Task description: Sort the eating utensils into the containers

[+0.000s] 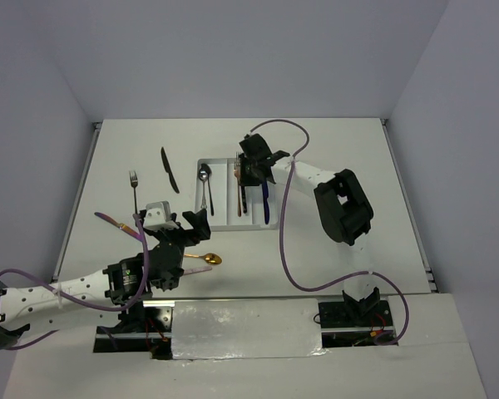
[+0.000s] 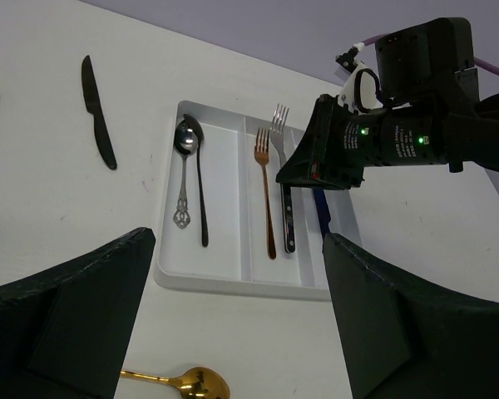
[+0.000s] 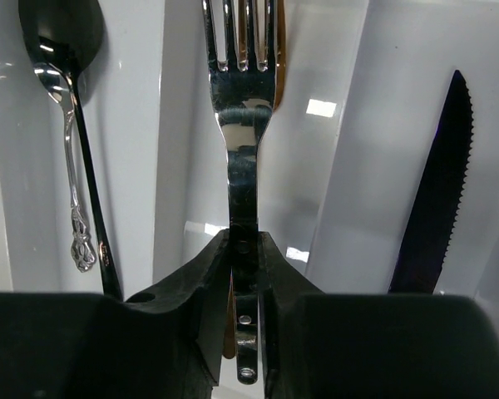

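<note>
Right wrist view shows the right gripper [image 3: 245, 246] with its fingers clamped on the dark handle of a silver fork [image 3: 241, 125]. The tines point to 12 o'clock, lined up over the middle compartment of the white cutlery tray [image 3: 349, 166]. A copper fork [image 3: 279, 50] lies beneath it there, so the held fork looks aimed to join its own kind. Whether it touches the tray floor I cannot tell. At 9 o'clock of it, the left compartment holds a black spoon [image 3: 62, 33] and an ornate silver spoon [image 3: 70, 158]. At 3 o'clock a dark blue knife [image 3: 437, 208] lies alone in the right compartment.

Left wrist view shows the left gripper [image 2: 237, 241] with fingers spread wide and empty, hanging over the worktop [image 2: 50, 208] at 6 o'clock of the tray. It is near a gold spoon [image 2: 191, 384], probably its next pick. A black knife [image 2: 97, 112] lies at 10 o'clock of the tray, unsorted.
</note>
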Tool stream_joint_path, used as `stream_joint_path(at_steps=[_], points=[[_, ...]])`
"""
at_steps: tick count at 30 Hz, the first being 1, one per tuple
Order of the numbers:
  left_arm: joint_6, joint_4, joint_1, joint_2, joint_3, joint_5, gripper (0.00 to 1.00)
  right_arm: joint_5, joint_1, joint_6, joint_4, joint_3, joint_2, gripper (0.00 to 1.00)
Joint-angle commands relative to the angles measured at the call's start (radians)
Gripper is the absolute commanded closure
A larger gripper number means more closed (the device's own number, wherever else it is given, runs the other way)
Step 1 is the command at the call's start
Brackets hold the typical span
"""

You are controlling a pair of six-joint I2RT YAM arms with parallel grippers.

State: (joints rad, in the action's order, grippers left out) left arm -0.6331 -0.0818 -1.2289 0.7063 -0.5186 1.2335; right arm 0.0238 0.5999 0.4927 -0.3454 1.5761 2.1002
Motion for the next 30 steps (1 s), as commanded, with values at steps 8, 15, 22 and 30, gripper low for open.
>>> stream_joint_path(at_steps=[8,15,22,30], points=[[0.030,-0.075,0.000,0.021,-0.018,0.026,0.04,0.061,0.011,-0.009,0.020,-0.057,-0.086,0.67],[0.044,-0.075,0.000,0.062,-0.031,0.057,0.05,0.053,0.012,-0.016,0.065,-0.194,-0.274,0.66],[-0.009,-0.002,0.164,0.108,-0.084,-0.152,0.05,0.230,0.119,-0.143,0.155,-0.561,-0.797,0.49],[-0.252,0.306,0.552,0.356,-0.363,-0.401,0.05,0.447,0.144,-0.079,0.275,-0.995,-1.426,0.47]])
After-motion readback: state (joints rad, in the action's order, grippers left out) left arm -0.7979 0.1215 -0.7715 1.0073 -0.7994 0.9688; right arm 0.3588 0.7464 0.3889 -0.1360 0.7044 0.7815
